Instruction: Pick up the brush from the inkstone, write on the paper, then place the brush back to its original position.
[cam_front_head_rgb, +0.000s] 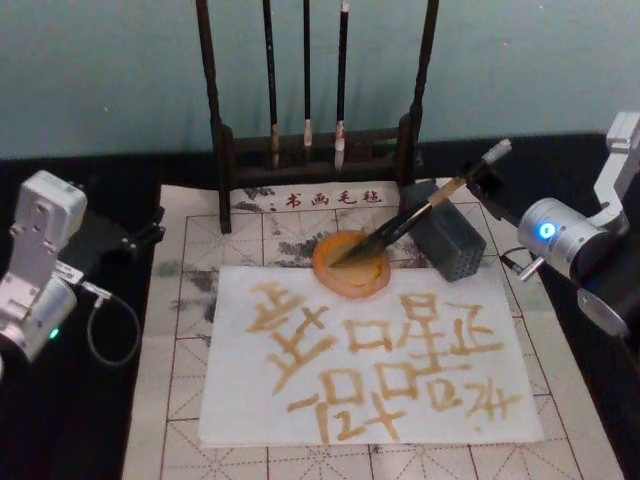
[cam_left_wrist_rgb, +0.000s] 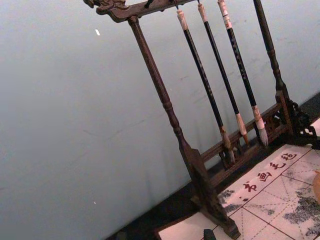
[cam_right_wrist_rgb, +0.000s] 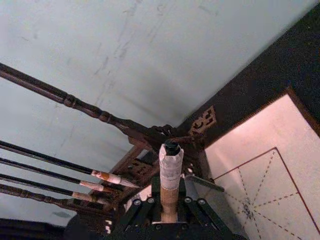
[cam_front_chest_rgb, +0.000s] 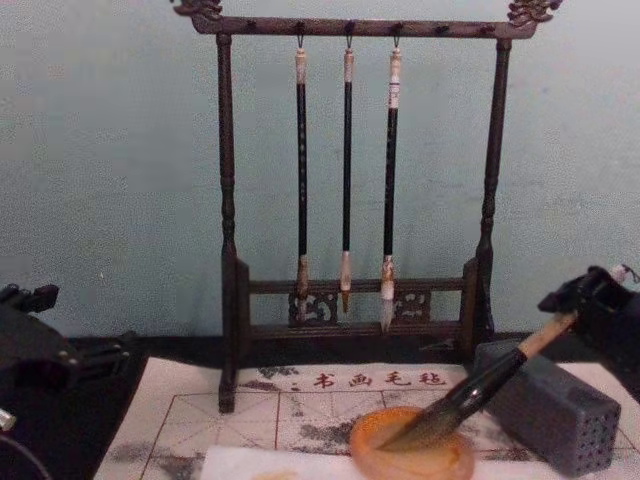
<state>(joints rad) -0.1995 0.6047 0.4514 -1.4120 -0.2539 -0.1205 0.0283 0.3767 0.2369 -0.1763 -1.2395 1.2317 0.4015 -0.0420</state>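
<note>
Paper (cam_front_head_rgb: 370, 370), covered in characters, lies forward-left of the right gripper (cam_front_head_rgb: 487, 178). The gripper is clamped on the brush (cam_front_head_rgb: 410, 220) handle's top, with the tip in the inkstone (cam_front_head_rgb: 345, 288) below-left of it. This is judged step 1 of 3, the pick-up. The next move is to lift the brush out of the inkstone. The left gripper (cam_front_head_rgb: 150, 232) is parked opposite.

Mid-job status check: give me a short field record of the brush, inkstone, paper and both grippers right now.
brush: the brush is tilted, with its tip in the inkstone and its handle rising to the right
right gripper: the right gripper is shut on the brush's upper handle, near the grey block
paper: the paper carries amber strokes and lies on the felt mat
left gripper: the left gripper is parked left of the mat
stage: the brush has just been gripped; writing is still to come
</note>
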